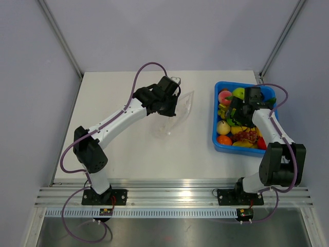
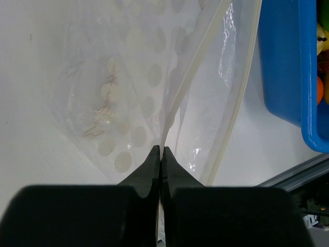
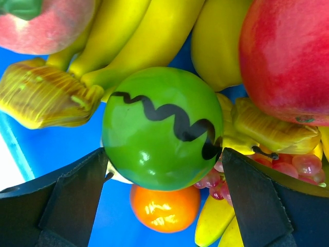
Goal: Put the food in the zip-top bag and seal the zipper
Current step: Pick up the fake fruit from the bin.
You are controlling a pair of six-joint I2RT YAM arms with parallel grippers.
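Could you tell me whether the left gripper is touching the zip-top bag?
Touching. The left wrist view shows the left gripper pinched shut on the mouth edge of the zip-top bag.

Clear bag (image 1: 174,117) lies on the counter (image 1: 169,159) left of the blue bin (image 1: 216,139), zipper (image 2: 191,72) unsealed. Food (image 1: 224,127) is piled in the bin: green striped ball (image 3: 162,128), bananas (image 3: 133,31), peach (image 3: 46,25), orange (image 3: 164,206)

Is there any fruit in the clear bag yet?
No, the bag holds nothing, and all the fruit sits in the blue bin.
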